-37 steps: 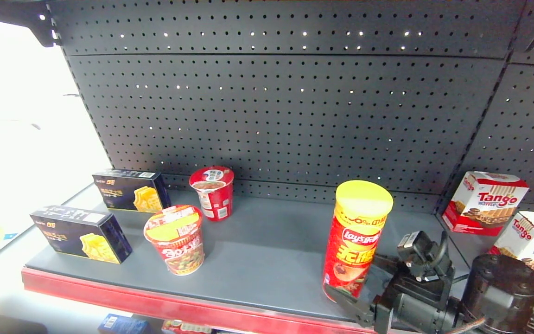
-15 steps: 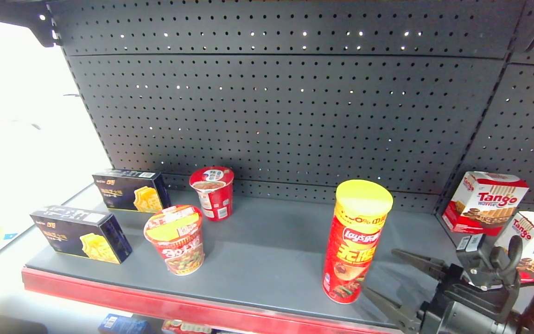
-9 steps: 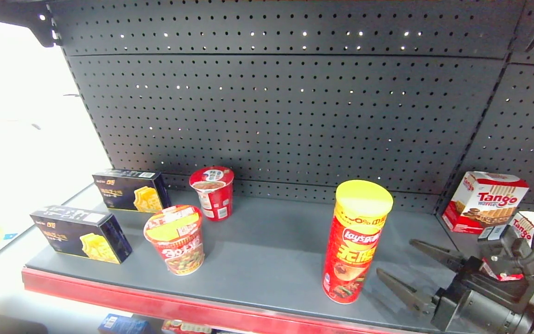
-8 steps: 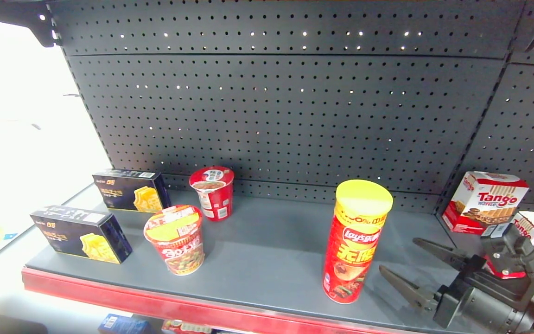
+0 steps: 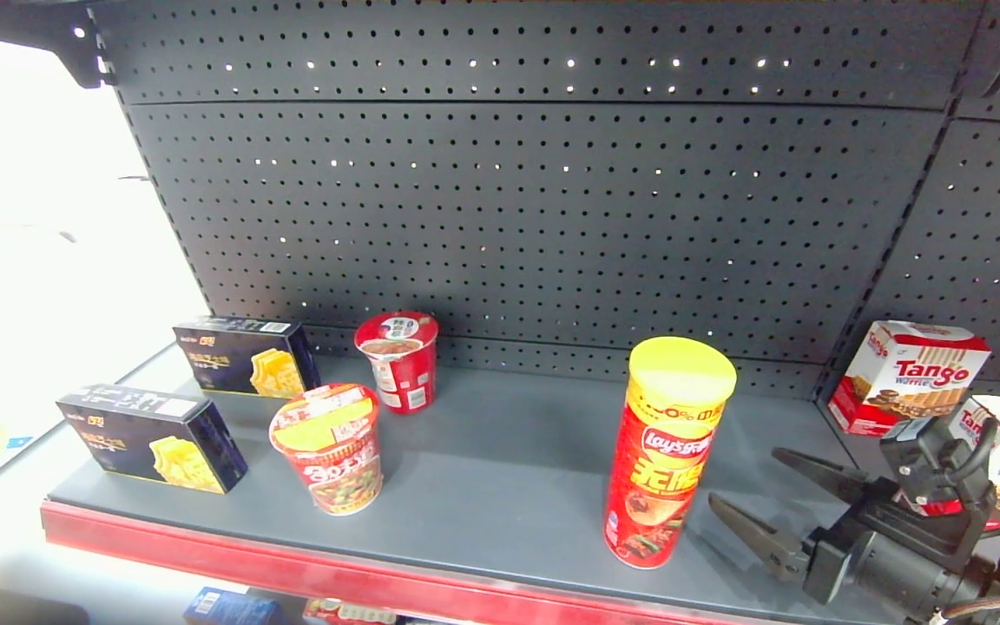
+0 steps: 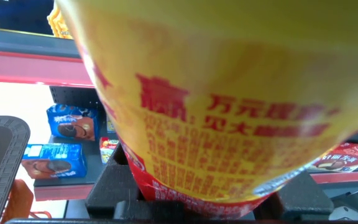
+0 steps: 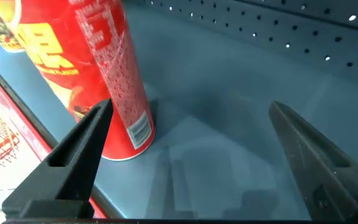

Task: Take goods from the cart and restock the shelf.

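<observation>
Red chip canister [image 5: 669,451] stands on the shelf [image 5: 483,486], right hand [image 5: 745,477] free beside it.
Upright, long axis vertical, it sits near the front edge; the right hand lies just to its right, spread wide apart and empty, tips aimed at its lower half, not touching.

A front blue box [image 5: 153,438] lies at the front left corner of the shelf [image 5: 500,469], a rear blue box [image 5: 246,356] behind it. Just right of them stand a front noodle cup [image 5: 329,447] and a rear noodle cup [image 5: 397,358] near the pegboard [image 5: 500,217]. Two wafer boxes [image 5: 908,378] sit past the right end.
</observation>
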